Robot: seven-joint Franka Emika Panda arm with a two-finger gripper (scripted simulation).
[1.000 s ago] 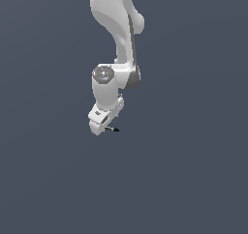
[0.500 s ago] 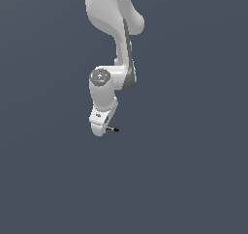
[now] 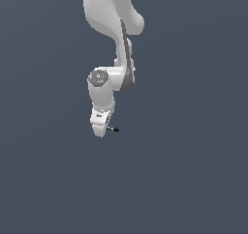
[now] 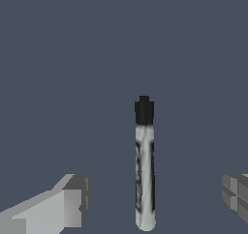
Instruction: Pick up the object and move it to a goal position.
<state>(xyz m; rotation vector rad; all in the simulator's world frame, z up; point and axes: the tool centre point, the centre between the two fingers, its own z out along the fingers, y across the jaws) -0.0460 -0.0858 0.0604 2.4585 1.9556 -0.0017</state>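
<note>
Two fingers (image 4: pixel 72 201) spread — stick (image 4: pixel 144 165) between, untouched.

- The arm's wrist section (image 3: pixel 102 98) has swung from a slant toward upright, the round joint now slightly lower in the exterior view
- The gripper (image 3: pixel 100 129) has shifted a little toward that view's left, sitting just beside the object (image 3: pixel 114 129)

Marker (image 4: pixel 145 170) (black-capped) between parted tool (image 4: pixel 155 201) fingers

No legible text, labels or numbers.
</note>
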